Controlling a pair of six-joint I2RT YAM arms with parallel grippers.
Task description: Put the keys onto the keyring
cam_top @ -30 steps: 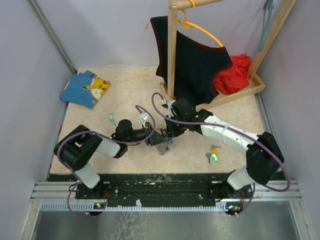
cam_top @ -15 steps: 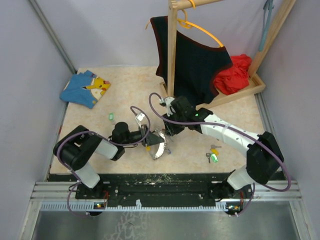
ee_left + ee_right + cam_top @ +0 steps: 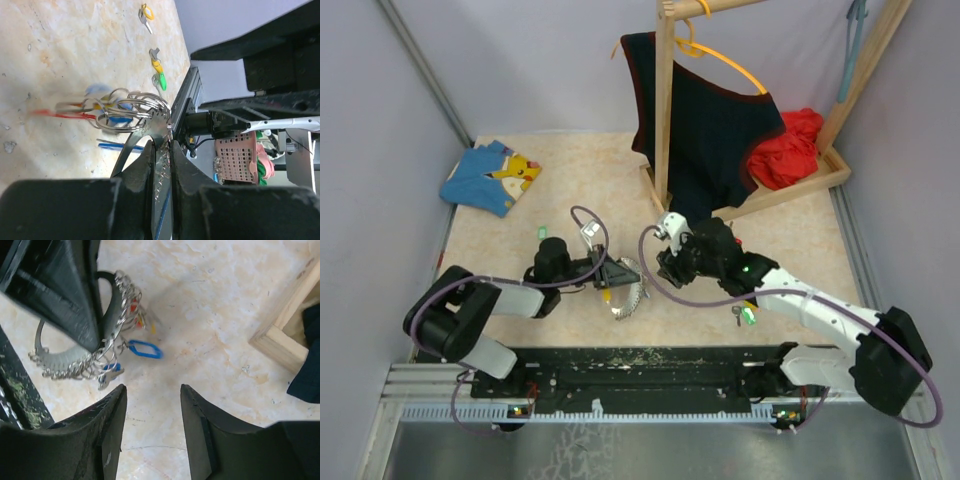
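Keyring [image 3: 626,288]: hanging from the tip of the left pincer [image 3: 162,167], over the near part of the surface [image 3: 570,180], between the two arms; its silvery rings are bunching together with a blue tag [image 3: 145,349] and a blurred red one; whether it is touching the surface cannot be told.
Left arm: lying low and stretching rightward from its base, wrist turned sideways; its pincer is pressing together on a flat silvery plate of the keyring.
Right arm: reaching in from the right, bent at the elbow; the right pincer [image 3: 152,425] is standing spread with nothing between its fingers, pointing down just beside the keyring and apart from it.
Change from half a second ago: the left arm is lying flatter, with its elbow farther left; the keyring is sitting slightly farther left and nearer the front edge; the right arm is swung toward the near edge, and its pincer, close against the keyring a second ago, is now standing clear.
Loose keys [image 3: 747,314]: lying on the surface to the right, well apart from the keyring, beside the right forearm.
Surroundings: a blue and yellow cloth [image 3: 490,175] is lying at the far left; a wooden rack [image 3: 665,100] is carrying a dark garment [image 3: 710,130] on an orange hanger [image 3: 732,62], with a red cloth [image 3: 790,150] behind.
Obstruction: the black left pincer is covering part of the keyring in the right wrist view.
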